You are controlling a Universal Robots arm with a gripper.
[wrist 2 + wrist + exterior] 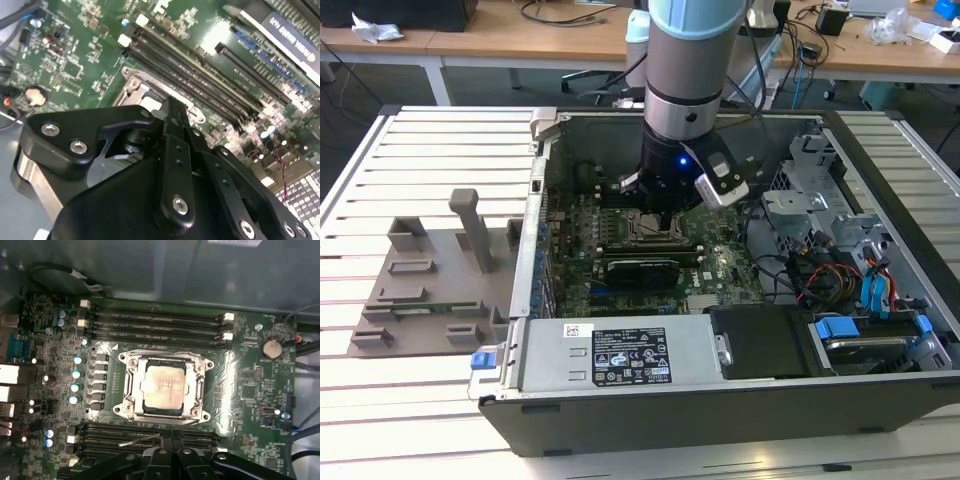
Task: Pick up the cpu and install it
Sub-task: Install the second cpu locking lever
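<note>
Pincer [172, 452] above motherboard [250, 385], cpu [164, 386] flat in socket frame [131, 390]

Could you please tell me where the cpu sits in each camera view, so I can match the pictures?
Exterior view: hidden under the claw, which hangs over the motherboard's middle.
First wrist view: the cpu lies flat inside the socket frame, mid-picture.
Second wrist view: hidden behind the claw; a socket frame corner shows.
Shared landmark: the dark memory slots beside the socket.

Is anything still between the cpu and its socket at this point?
No. In the first wrist view the cpu already lies inside the socket frame, nothing over it but the pincer, which hangs above the socket.
</note>
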